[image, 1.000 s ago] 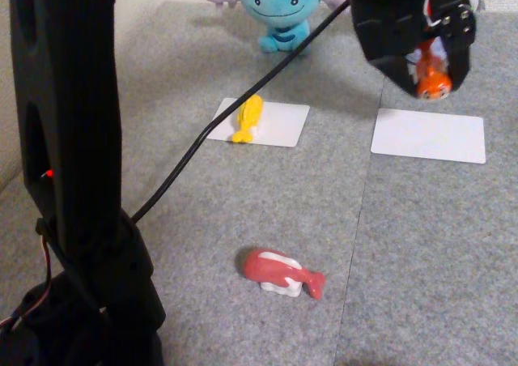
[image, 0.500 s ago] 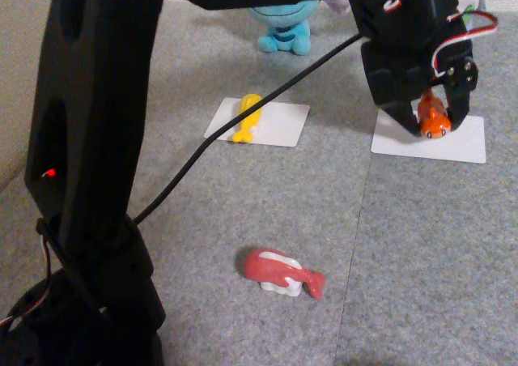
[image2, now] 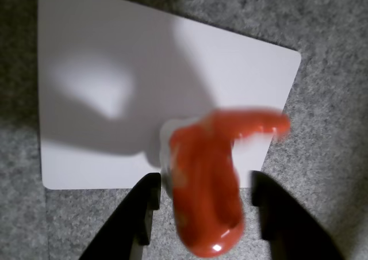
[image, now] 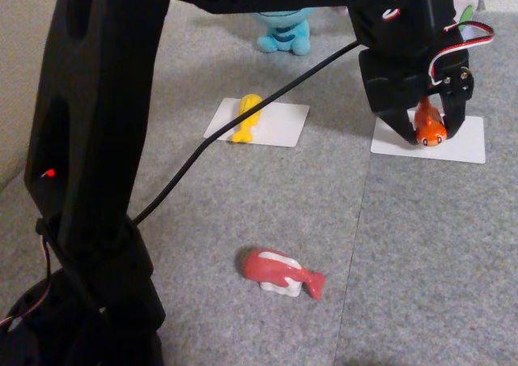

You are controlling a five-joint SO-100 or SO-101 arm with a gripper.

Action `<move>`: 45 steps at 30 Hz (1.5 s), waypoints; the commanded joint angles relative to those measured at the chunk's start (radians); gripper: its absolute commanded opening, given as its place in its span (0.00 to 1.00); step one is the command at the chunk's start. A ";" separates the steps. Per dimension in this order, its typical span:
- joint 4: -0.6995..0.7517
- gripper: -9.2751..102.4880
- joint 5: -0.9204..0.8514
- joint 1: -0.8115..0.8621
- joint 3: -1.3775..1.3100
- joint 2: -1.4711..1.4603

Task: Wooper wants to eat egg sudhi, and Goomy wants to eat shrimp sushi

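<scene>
At the fixed view's upper right, the shrimp sushi (image: 430, 125) is being released from the opening fingers (image: 406, 125) over the white card (image: 461, 146), apparently for setting down there.

No legible text, label, brand, number or sign in fixed view or wrist view; both white cards blank

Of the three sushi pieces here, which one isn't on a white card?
The red sushi piece: it lies on bare grey carpet. The egg sudhi rests on one card; the shrimp sushi, between the gripper fingers, is over another.
</scene>
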 commanded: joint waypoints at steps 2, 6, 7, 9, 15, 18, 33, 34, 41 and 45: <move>-0.015 0.29 -0.011 -0.005 -0.025 0.017; -0.015 0.29 -0.011 -0.005 -0.025 0.025; -0.015 0.29 -0.009 -0.005 -0.025 0.026; -0.015 0.29 0.005 -0.005 -0.025 0.037; 0.064 0.29 0.066 -0.035 -0.025 0.210; 0.176 0.29 0.092 -0.071 -0.025 0.333; 0.741 0.29 0.219 -0.334 -0.006 0.713; 0.744 0.29 0.221 -0.345 0.003 0.744; 0.727 0.28 0.235 -0.437 0.250 1.006; 0.626 0.28 0.321 -0.526 0.483 1.178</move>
